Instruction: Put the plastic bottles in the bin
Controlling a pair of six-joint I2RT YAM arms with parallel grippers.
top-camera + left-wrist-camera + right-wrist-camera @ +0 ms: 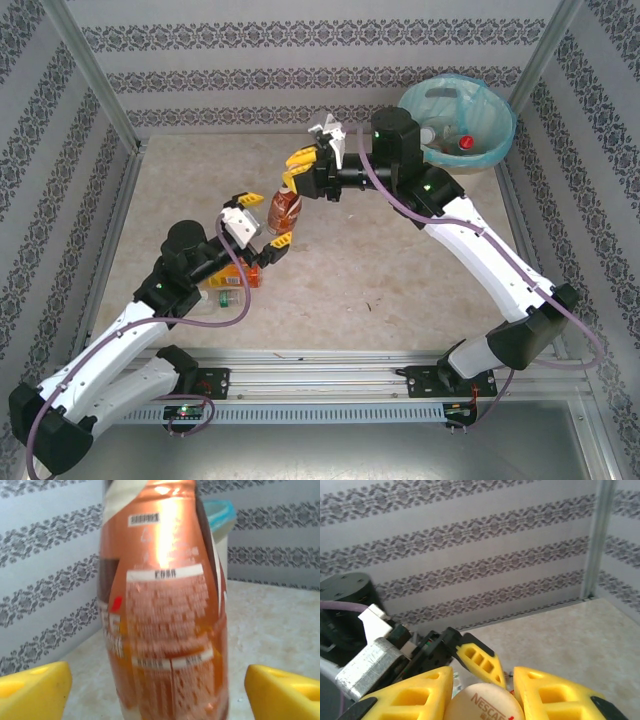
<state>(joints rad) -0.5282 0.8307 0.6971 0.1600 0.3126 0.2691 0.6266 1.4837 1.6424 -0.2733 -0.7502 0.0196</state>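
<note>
Step in hand, as I read it: a handoff on the way to the bin point(505, 128). The bin sits behind and to the right of the right end effector point(297, 172), near it but not under it. Blue liner is over the rim, and 2 bottles in the bin point(465, 143) are visible.

The brown-label bottle point(285, 208) is upright, directly below the right end effector and between the fingers of the left end effector point(263, 222). Can't tell if its base touches the tabletop point(400, 260).

Right end effector: clenched on the cap point(487, 704) from the side, with a yellow finger tight on each side of it.
Left end effector: released. Its fingers point(32, 692) are spread wide and stand clear of the label on both sides, with no contact.

Next move, my guess:
- The right arm lifts the bottle straight up out of the left fingers.
- It swings back and to the right until it is over the bin mouth, then lets go.
- The grip is on the cap alone, so the bottle could swing or slip. Keep it slow.

In the way:
- The left fingers flank the bottle, so a sideways pull would clip 1 of them.
- The bottle's base has to clear the bin's near rim.

Also around: 2 more bottles lie on the tabletop below the left end effector, under that arm. These are an orange-label bottle point(237, 277) and a green-capped bottle point(226, 298), both well apart from the bin.
</note>
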